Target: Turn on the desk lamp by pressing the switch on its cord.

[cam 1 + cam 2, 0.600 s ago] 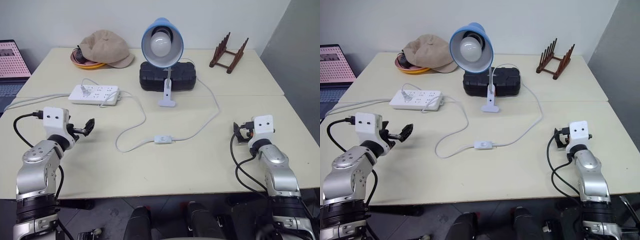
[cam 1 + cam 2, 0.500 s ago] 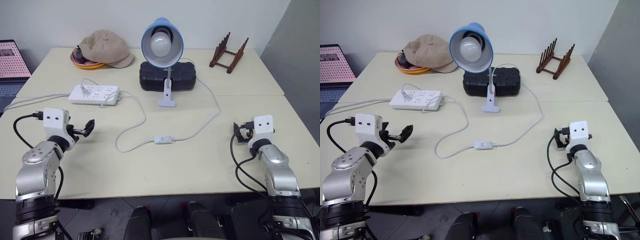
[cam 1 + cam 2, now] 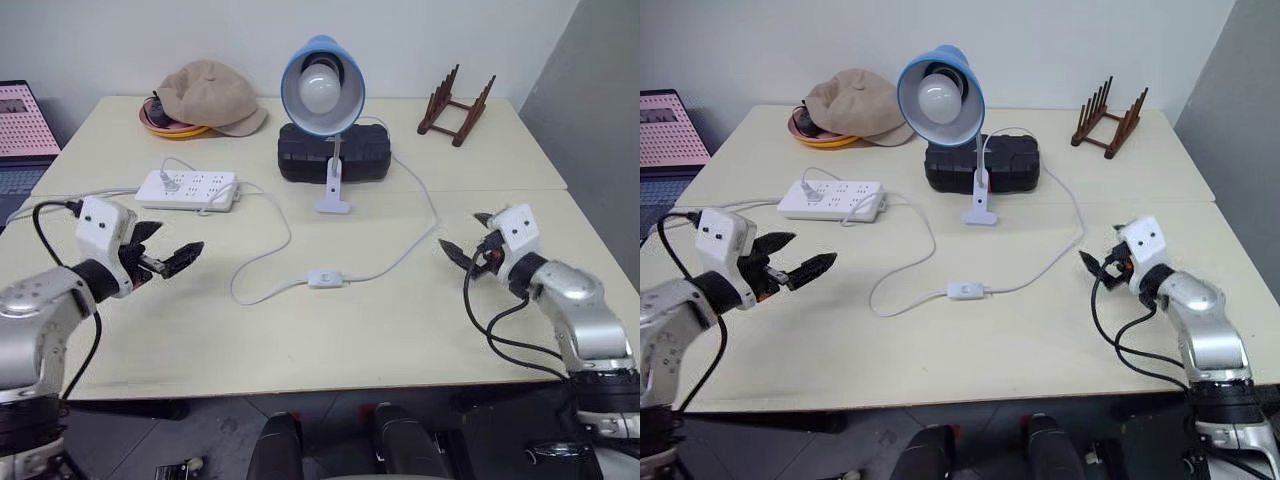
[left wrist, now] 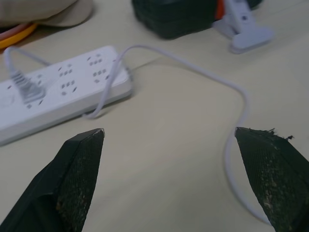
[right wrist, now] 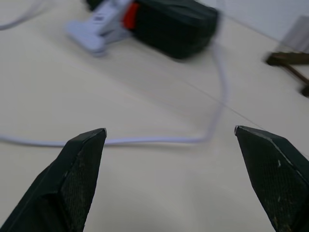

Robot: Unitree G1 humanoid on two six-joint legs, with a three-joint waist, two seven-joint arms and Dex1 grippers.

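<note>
From the head camera I take the switch (image 3: 326,278) as my landmark: it lies flat on the worktop (image 3: 300,340), inline on the cord (image 3: 412,245), which runs from it in 1 loop towards the power strip (image 3: 188,189) and in 1 long curve to the desk lamp (image 3: 323,90). The lamp stands well behind the switch, bulb unlit, with 1 black case (image 3: 334,152) at its foot. My left pincer (image 3: 172,255) hovers well to the left of the switch, fingers spread wide and empty; my right pincer (image 3: 463,245) hovers well to the right of it, also spread and empty. I count 1 lamp, 1 switch, 1 power strip, 1 cap (image 3: 210,96), 1 wooden rack (image 3: 457,104).

In the left wrist view, the power strip and a bend of cord lie beyond my 2 black fingertips (image 4: 79,166), which stand far apart.

In the right wrist view, the cord crosses between the 2 spread fingertips (image 5: 82,164), with the black case beyond.

I judge the switch light and slippery on a limp cord, so it would skate if poked. I would pin its body with 1 pincer and press the rocker from above.
</note>
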